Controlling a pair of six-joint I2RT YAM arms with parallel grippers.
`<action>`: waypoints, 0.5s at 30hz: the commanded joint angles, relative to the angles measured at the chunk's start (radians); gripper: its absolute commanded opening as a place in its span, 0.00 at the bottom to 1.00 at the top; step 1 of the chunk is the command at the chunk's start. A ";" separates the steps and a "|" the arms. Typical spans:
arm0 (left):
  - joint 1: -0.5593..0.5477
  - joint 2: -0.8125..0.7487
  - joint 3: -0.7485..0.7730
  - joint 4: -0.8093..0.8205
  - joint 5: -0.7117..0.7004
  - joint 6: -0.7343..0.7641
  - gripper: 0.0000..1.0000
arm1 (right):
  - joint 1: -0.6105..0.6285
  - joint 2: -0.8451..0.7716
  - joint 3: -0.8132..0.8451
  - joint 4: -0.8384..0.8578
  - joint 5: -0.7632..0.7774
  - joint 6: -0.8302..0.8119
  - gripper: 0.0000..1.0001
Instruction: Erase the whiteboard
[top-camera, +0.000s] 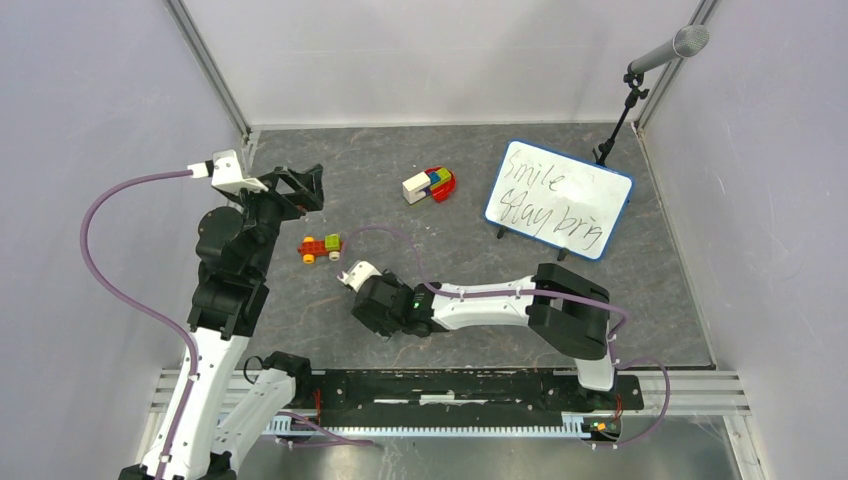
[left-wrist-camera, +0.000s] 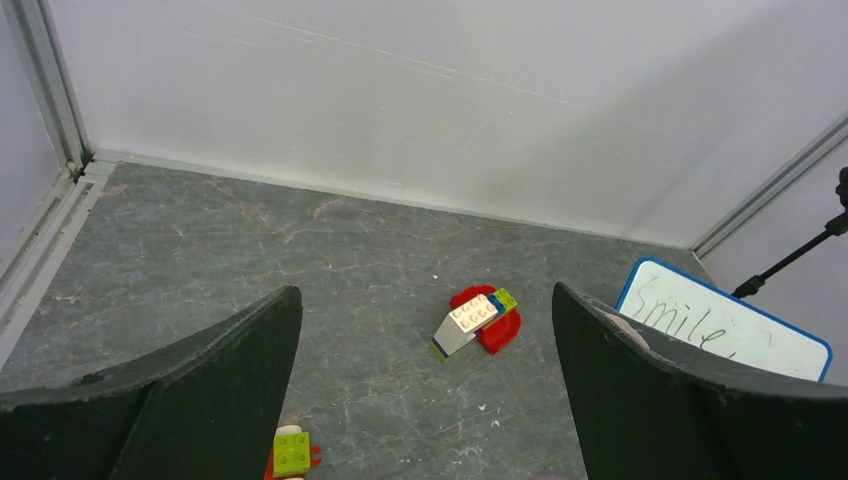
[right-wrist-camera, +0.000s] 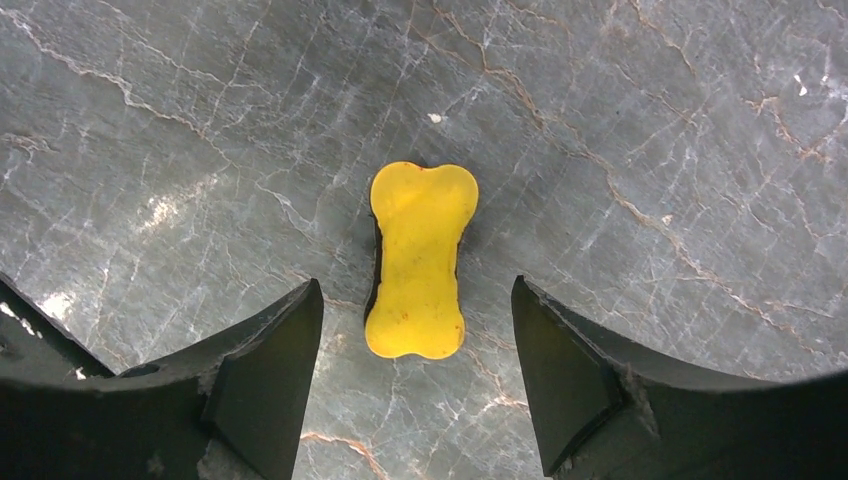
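The whiteboard (top-camera: 558, 198), blue-rimmed with black handwriting, stands tilted on short black feet at the back right; its corner also shows in the left wrist view (left-wrist-camera: 720, 325). A yellow bone-shaped eraser (right-wrist-camera: 420, 250) lies flat on the grey table. My right gripper (right-wrist-camera: 415, 300) is open and points down over it, with the eraser's near end between the fingers, not touching. In the top view the right gripper (top-camera: 372, 310) is left of centre and hides the eraser. My left gripper (top-camera: 300, 190) is open and empty, raised at the left (left-wrist-camera: 426, 290).
A cluster of red, white, blue and green bricks (top-camera: 430, 185) lies at the back centre (left-wrist-camera: 478, 320). A small brick car (top-camera: 320, 246) sits between the arms (left-wrist-camera: 292, 452). A microphone stand (top-camera: 625, 95) rises behind the whiteboard. Walls enclose the table.
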 joint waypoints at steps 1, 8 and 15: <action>-0.001 -0.005 0.015 0.010 -0.035 0.037 1.00 | 0.008 0.027 0.062 -0.005 0.026 0.030 0.74; -0.001 -0.007 0.013 0.011 -0.037 0.035 1.00 | 0.009 0.053 0.082 0.000 0.031 0.019 0.68; -0.003 -0.003 0.012 0.011 -0.038 0.035 1.00 | 0.008 0.084 0.107 -0.004 0.041 0.016 0.59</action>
